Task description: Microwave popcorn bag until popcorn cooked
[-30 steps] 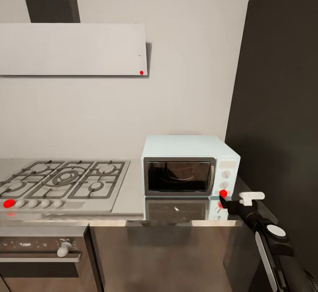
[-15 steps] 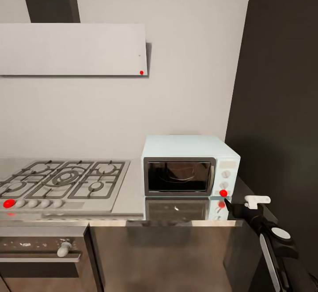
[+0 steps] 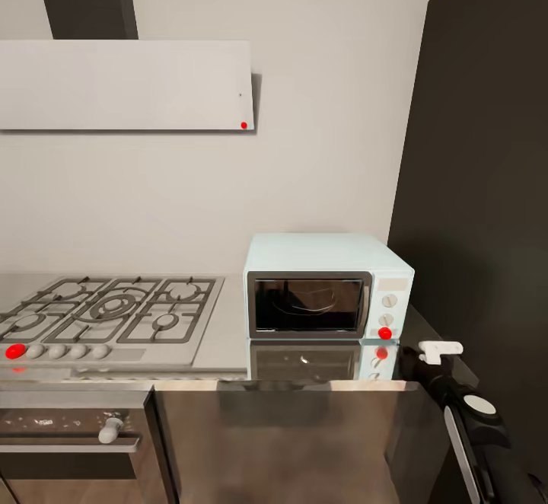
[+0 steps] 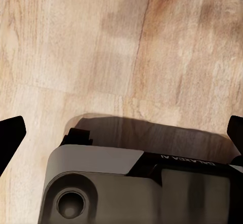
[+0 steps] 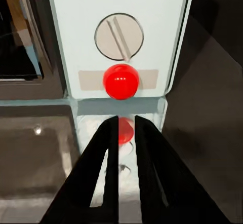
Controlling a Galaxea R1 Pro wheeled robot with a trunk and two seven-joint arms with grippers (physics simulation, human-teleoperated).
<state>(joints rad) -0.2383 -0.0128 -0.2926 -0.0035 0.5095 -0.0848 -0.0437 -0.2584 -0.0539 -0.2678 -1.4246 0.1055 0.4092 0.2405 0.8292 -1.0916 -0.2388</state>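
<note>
Head view: the mint-blue microwave [image 3: 327,287] sits on the grey countertop [image 3: 228,336], door closed, against the wall and just right of the gas hob [image 3: 106,310]. Through its dark glass a brownish, rounded shape shows inside; whether it is the popcorn bag cannot be told. A red button [image 3: 385,333] sits low on the microwave's right panel, under the round knobs.

Right arm reaches in from the lower right corner, forearm angled up toward the microwave's front right corner. Right gripper [image 3: 411,355] sits low at the counter's edge, just short of the red button and apart from it.

Right wrist view: black fingers [image 5: 104,168] nearly pressed together, a thin slit between them, pointing at the red button [image 5: 121,81] beneath a knob [image 5: 119,36].

Left wrist view: left gripper's [image 4: 121,135] fingertips spread wide over wood flooring [image 4: 101,46].
</note>
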